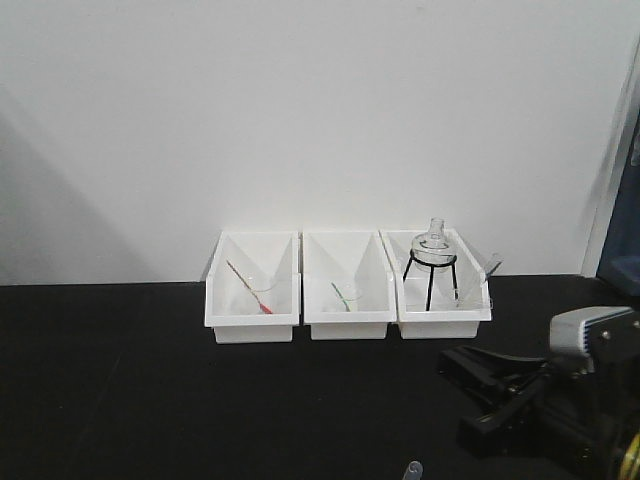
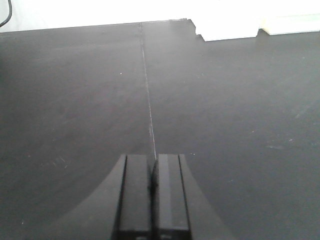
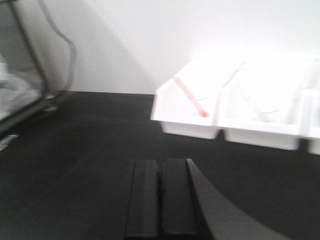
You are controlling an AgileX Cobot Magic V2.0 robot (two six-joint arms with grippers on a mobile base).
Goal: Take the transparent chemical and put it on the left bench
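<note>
Both the left gripper (image 2: 154, 200) and right gripper (image 3: 159, 200) sit clenched, empty. The transparent chemical (image 1: 411, 470) lies barely visible at the frame's edge. It could be missed or nudged across the left bench (image 1: 150, 400)

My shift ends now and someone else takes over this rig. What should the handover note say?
Left gripper: shut, empty, over the black bench.
Right gripper: shut, nothing visible between its fingers, facing the three white bins.
Transparent dropper: probably the clear rounded tip at the front view's bottom edge, apparently on the bench; mostly out of frame.
Red dropper and green dropper: in their bins.
Done: possibly the placing, unconfirmed.
Left: verify that it lies on the bench.
</note>
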